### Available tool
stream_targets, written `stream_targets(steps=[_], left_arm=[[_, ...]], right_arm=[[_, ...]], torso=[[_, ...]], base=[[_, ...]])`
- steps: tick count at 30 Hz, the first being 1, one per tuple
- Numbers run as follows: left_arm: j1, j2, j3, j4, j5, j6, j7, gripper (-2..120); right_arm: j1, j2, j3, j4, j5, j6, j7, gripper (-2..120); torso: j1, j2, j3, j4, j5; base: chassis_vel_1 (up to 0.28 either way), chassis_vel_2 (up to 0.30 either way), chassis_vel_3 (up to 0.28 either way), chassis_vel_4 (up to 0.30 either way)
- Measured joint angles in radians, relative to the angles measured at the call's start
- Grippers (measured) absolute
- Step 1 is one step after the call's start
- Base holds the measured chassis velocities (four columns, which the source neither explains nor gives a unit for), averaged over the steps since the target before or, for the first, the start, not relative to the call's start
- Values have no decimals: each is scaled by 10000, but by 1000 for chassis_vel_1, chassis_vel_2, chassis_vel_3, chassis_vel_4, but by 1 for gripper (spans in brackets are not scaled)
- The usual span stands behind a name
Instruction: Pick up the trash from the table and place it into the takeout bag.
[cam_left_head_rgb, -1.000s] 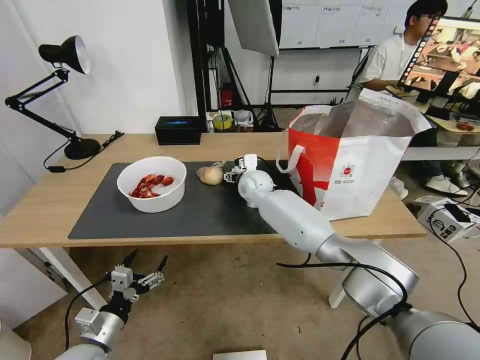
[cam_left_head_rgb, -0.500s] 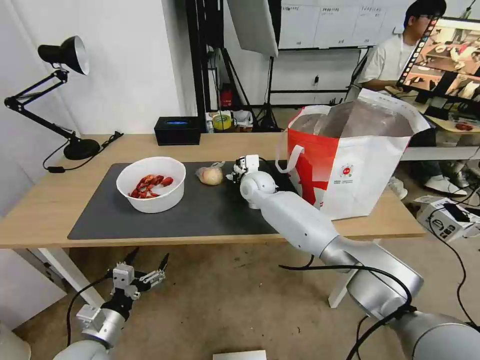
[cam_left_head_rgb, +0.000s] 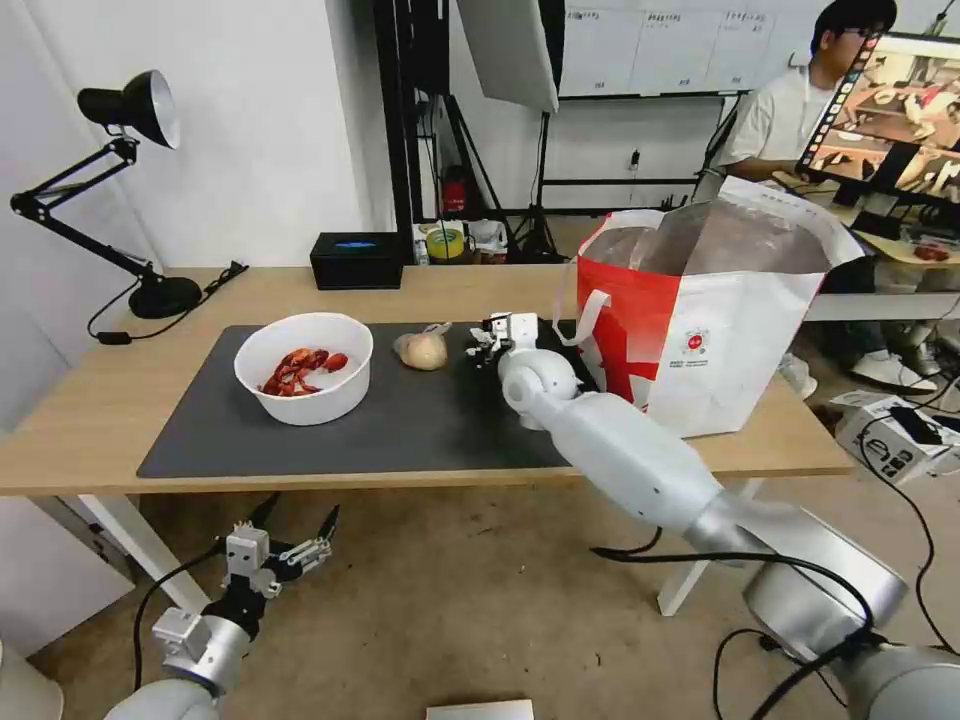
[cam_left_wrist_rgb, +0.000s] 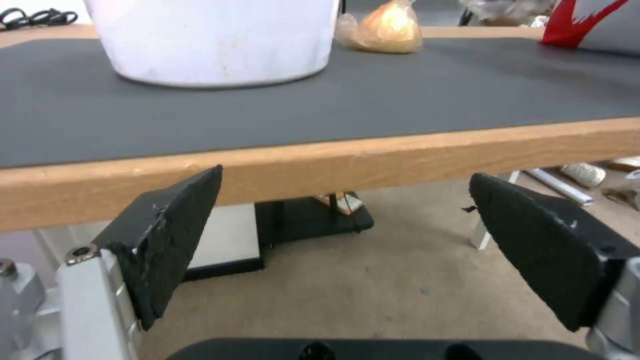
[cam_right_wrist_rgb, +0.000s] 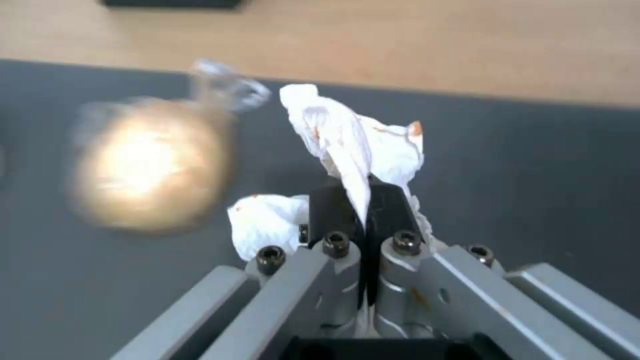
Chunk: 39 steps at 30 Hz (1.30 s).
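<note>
Clearly, a crumpled white tissue (cam_right_wrist_rgb: 363, 142) is pinched between the closed fingers of the right gripper (cam_right_wrist_rgb: 365, 200), which is held above the dark grey mat (cam_left_head_rgb: 420, 420) of the table (cam_left_head_rgb: 90, 420), just beside the takeout bag (cam_left_head_rgb: 700, 330). The bagged beige lump (cam_left_head_rgb: 424, 350) lies on the mat near that gripper, and the white bowl (cam_left_head_rgb: 303, 367) with red scraps stands farther to the left. The left gripper (cam_left_wrist_rgb: 347, 235) is held wide open and empty below the table's front edge.
</note>
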Motion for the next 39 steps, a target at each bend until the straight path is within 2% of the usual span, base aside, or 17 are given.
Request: stream_targets(steps=[3,4,7,11,15,16,18,22,26,39], left_arm=[[7,18,-29,-64,-37,5,-11,100],[7,18,-29,-64,-37,5,-11,100],[52,21,-49,-137,-42,5,-15,100],[71,22,-53,-193,-44,4,-16,100],[109,-12,-49,-311,-44,1,-30,100],[109,-12,-49,-311,-44,1,-30,100],[154,-16,-41,-421,-8,1,-26,100],[151,6,-8,-526,0,1,-17,100],[148,14,13,-644,-22,8,-17,100],[203,23,0,-717,-106,32,-15,100]], right_arm=[[-486,-1055,-73,2027,-20,182,-81,0],[-486,-1055,-73,2027,-20,182,-81,0],[-905,-1928,167,3650,3,331,-140,0],[-1139,-2486,541,4604,4,558,-290,0],[-1479,-3454,1587,6160,-80,799,-429,0],[-1479,-3454,1587,6160,-80,799,-429,0],[-1813,-4020,2426,6983,-509,1034,-364,0],[-2132,-4375,3265,7199,-1254,1437,-404,0],[-2167,-4633,3809,7060,-1246,1620,-419,0],[-2081,-4873,4235,6427,-848,1626,-347,0]], torso=[[0,1,-2,-3,0],[0,1,-2,-3,0],[0,1,-2,-2,0],[0,1,-2,-4,0],[0,0,-2,-3,-1],[0,0,-2,-3,-1],[-1,1,-3,-3,-1],[0,1,-2,-3,1],[-1,1,-3,-4,-3],[0,1,-2,-2,-2]], base=[[0,0,0,0],[0,0,0,0],[0,0,0,0],[0,0,0,0],[0,0,0,0],[0,0,0,0],[0,0,0,0],[0,0,0,0],[0,0,0,0],[0,0,0,0]])
